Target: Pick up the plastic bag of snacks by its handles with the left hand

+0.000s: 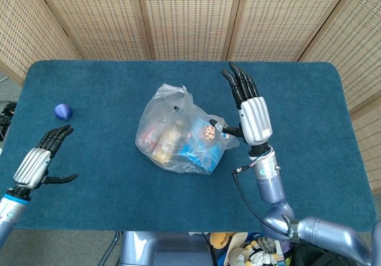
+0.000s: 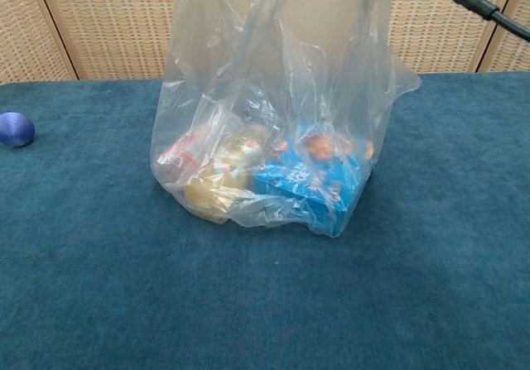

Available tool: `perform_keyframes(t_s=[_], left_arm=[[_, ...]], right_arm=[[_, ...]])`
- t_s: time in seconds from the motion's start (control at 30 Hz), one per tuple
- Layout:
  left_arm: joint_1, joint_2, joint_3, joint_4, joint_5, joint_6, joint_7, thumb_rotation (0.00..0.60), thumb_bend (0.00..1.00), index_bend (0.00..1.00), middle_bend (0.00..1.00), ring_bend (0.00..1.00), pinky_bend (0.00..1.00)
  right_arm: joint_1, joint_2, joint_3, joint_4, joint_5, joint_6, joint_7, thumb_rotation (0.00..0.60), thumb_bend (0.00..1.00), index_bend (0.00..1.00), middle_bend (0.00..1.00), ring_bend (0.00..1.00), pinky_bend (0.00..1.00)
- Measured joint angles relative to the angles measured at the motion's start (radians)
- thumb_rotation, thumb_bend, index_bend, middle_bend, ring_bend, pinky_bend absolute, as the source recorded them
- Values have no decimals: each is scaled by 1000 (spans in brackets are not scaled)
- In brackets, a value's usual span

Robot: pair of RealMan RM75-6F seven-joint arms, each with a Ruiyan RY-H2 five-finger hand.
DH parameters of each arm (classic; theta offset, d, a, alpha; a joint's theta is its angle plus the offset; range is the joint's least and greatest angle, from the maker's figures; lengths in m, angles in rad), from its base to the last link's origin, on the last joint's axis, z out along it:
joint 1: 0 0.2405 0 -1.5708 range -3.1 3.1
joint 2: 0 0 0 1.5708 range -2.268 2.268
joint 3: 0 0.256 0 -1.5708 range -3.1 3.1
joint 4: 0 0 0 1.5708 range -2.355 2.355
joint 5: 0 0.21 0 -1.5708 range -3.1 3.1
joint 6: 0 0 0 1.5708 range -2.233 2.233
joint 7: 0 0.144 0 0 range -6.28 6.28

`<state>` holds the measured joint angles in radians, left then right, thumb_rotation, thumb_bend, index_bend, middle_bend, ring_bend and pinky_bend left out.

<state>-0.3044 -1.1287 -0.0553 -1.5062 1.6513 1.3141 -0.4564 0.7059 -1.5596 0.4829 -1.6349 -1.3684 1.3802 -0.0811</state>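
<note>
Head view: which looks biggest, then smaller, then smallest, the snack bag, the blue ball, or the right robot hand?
1. Snack bag
2. Right robot hand, raised toward the camera, so possibly flattered
3. Blue ball

Right hand (image 1: 253,116) with ribbed silver back and black fingers (image 1: 239,83), glossy silver-blue forearm (image 1: 269,180) below it, thin black cable (image 1: 249,203) looping from the wrist, left hand (image 1: 37,163) of the same silver and black make

Clear plastic bag of snacks (image 1: 178,136), upright, mid-table, handles up
</note>
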Motion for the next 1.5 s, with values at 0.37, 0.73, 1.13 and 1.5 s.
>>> perform_keyframes(t_s=[0.37, 0.73, 1.13, 1.5], left_arm=[[-155, -4, 11, 32, 118, -27, -456, 600, 216, 0, 0, 0, 0], [-336, -78, -38, 43, 73, -117, -791, 600, 216, 0, 0, 0, 0], [-443, -104, -68, 3, 28, -212, -904, 600, 217, 0, 0, 0, 0], [-525, -126, -92, -28, -34, -282, -977, 600, 220, 0, 0, 0, 0]], right_arm=[[0, 21, 1, -17, 14, 6, -5, 600, 0, 0, 0, 0, 96], [-5, 32, -14, -10, 11, 13, 15, 600, 0, 0, 0, 0, 96], [-6, 49, -13, -3, 18, 12, 53, 600, 0, 0, 0, 0, 96], [-6, 59, -15, 5, 22, 12, 78, 600, 0, 1, 0, 0, 96]])
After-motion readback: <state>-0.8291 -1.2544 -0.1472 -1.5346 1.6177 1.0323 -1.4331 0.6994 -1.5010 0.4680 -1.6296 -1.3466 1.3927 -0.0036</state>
